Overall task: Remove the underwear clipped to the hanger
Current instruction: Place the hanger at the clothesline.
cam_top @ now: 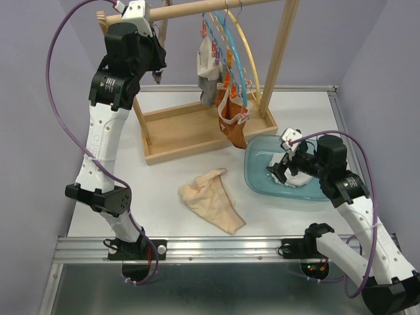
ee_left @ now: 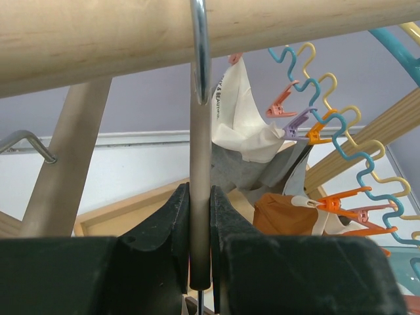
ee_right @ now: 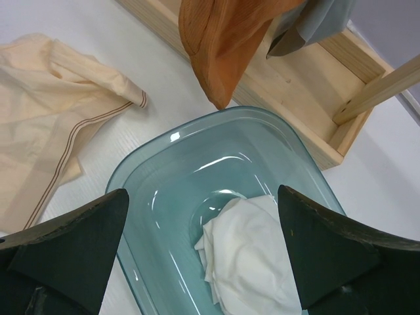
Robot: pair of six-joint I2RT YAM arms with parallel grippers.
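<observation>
While the left gripper (cam_top: 156, 71) reaches up to the round wooden rail (cam_top: 197, 9) in the overhead view, five pieces of underwear can be counted. Three remain clipped to the wavy blue-and-yellow plastic hanger (cam_top: 239, 59): a white cloth garment (cam_top: 209, 56), a grey cloth garment (cam_top: 208, 93) and an orange-brown cloth garment (cam_top: 233, 128). One beige cloth garment (cam_top: 211, 200) lies flat on the white table (cam_top: 164, 190). One crumpled white garment (cam_top: 296, 180) sits in the translucent blue plastic tub (cam_top: 259, 180), under the right gripper (cam_top: 283, 172).

From the left wrist, the two fingers (ee_left: 167, 230) stand narrow, clamped on a wooden hanger that hooks over the rail. Beyond the fingers hang the white, grey and orange-brown garments among pink, purple and orange clips (ee_left: 338, 200).

From the right wrist, the two fingers (ee_right: 65, 243) are spread wide and hold nothing. The crumpled white garment lies in the tub between them, close to one finger. The beige garment lies outside the tub, beyond the other finger. The orange-brown garment hangs over the tub's far rim, ahead of the fingertips, beside the wooden tray base (ee_right: 302, 85).
</observation>
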